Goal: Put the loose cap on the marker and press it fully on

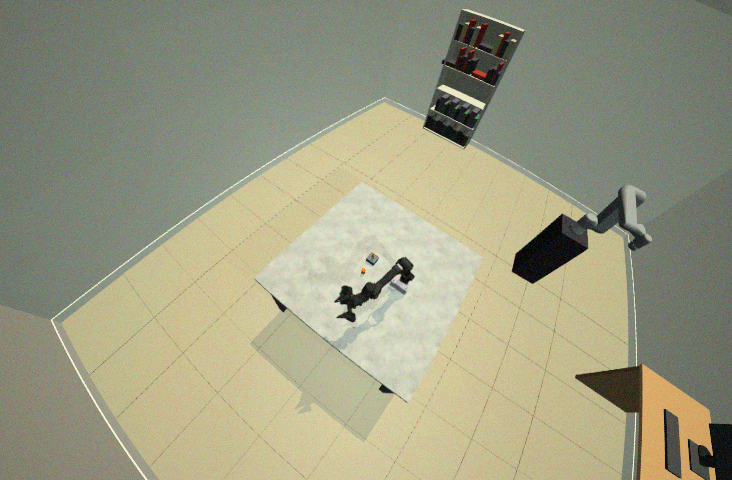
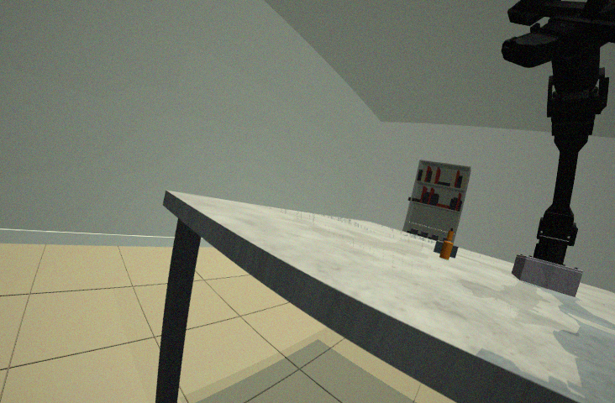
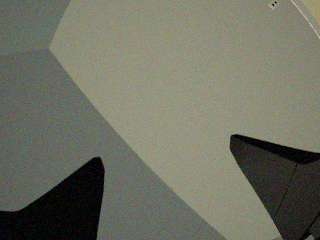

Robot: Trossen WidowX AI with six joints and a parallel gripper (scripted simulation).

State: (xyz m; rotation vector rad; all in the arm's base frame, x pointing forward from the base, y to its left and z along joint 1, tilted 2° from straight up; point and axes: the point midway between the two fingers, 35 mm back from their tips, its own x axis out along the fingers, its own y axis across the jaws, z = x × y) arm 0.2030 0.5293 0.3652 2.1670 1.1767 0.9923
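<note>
The holder block (image 1: 369, 260) (image 2: 438, 246) is small and blue-grey and sits on the pale table (image 1: 321, 249) (image 2: 365, 265). The orange marker (image 1: 372, 256) (image 2: 450, 234) stands upright in it. The orange cap (image 1: 363, 271) (image 2: 445, 249) stands loose on the table a short way from the block, and hides part of the block in the exterior view. My black gripper (image 1: 338, 307) (image 2: 507, 31) (image 3: 166, 148) is open with nothing between its fingers. It is high above the table, well away from the cap and marker. The wrist view shows neither of them.
The arm's pale base (image 1: 399, 284) (image 2: 546, 275) stands on the table to the right of the cap. A bookcase (image 1: 473, 79) (image 2: 437, 196) is by the wall. A grey jointed arm on a black box is right of the table, off its top.
</note>
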